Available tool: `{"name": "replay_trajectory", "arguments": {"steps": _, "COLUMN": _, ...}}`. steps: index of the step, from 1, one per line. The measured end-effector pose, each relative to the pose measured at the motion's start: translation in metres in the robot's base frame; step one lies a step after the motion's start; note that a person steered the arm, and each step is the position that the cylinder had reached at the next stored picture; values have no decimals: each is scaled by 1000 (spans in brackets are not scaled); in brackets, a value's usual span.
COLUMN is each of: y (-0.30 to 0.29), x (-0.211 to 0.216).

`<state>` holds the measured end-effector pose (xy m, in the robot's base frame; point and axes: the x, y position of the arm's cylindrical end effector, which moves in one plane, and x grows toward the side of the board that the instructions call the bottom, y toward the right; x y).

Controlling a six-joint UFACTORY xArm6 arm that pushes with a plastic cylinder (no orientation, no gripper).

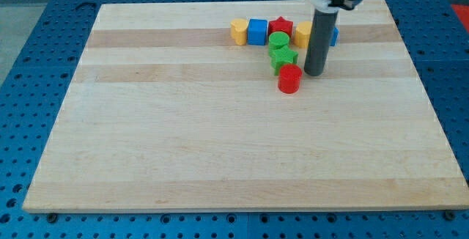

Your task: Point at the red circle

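Note:
The red circle [289,79] is a short red cylinder on the wooden board, right of the middle toward the view's top. My tip [314,73] rests on the board just to the right of the red circle, a small gap apart, slightly higher in the view. The dark rod rises straight up from there to the view's top edge. Just above the red circle sit a green star [283,57] and a green circle [278,41], stacked in a column.
A row of blocks runs along the view's top: a yellow block [239,31], a blue square [257,31], a red star [281,26], a yellow block [302,34] and a blue block [335,35] partly hidden behind the rod. The wooden board [220,136] lies on a blue pegboard.

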<state>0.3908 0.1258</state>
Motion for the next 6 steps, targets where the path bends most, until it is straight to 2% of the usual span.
{"name": "replay_trajectory", "arguments": {"steps": 6, "y": -16, "x": 10}}
